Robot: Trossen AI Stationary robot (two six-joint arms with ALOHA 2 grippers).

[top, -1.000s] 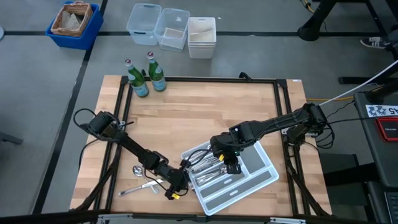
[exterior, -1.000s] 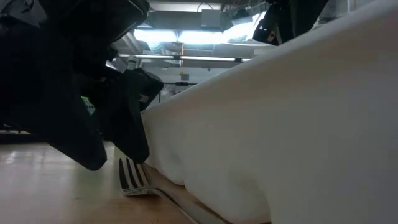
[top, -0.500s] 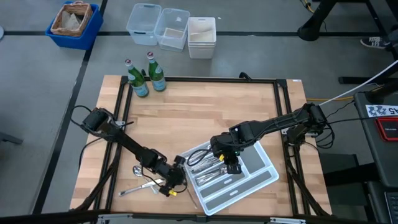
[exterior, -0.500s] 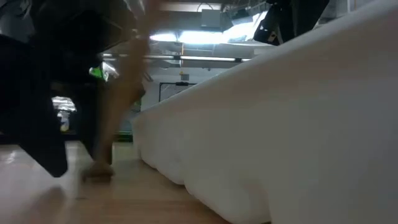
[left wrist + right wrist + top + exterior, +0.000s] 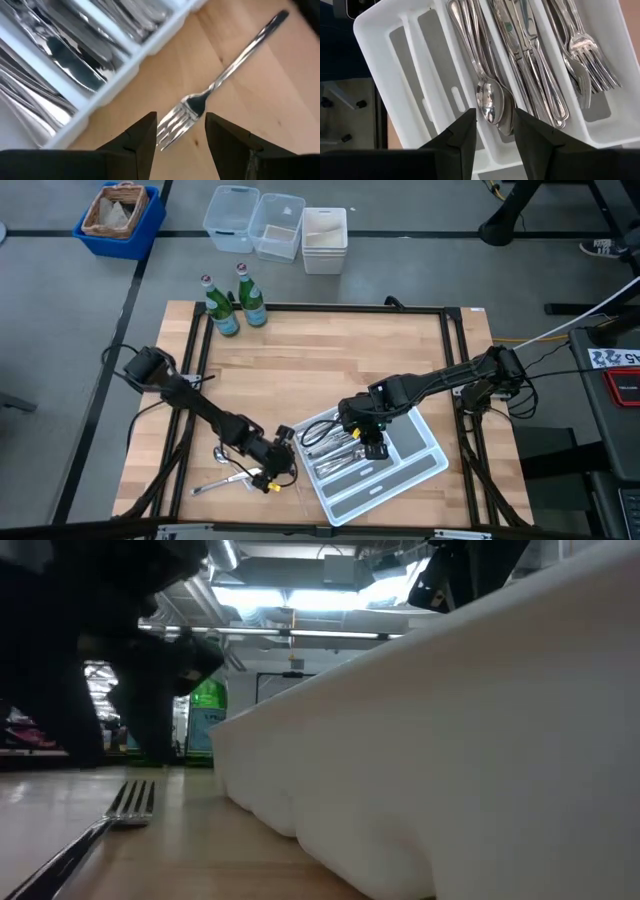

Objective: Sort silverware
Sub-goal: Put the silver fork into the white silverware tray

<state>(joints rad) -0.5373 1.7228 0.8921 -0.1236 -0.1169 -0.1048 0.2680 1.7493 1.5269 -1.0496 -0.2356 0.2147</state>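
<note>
The white divided tray (image 5: 425, 470) lies tilted on the table (image 5: 330, 360), and most of the silverware (image 5: 530, 65) is in it: spoons, knives and forks in separate long compartments. The right pincer (image 5: 495, 132) hangs just above those compartments, over the spoons, its fingers parted with nothing between them. Just beside the tray's outer wall, on the side away from the right arm, the left pincer (image 5: 180, 132) is poised low over the wood, fingers apart and empty. A fork (image 5: 220, 85) lies flat on the table there, its tines directly under the gap between the fingers and its handle running alongside the tray. A spoon (image 5: 222, 453) rests a little farther from the tray.
</note>
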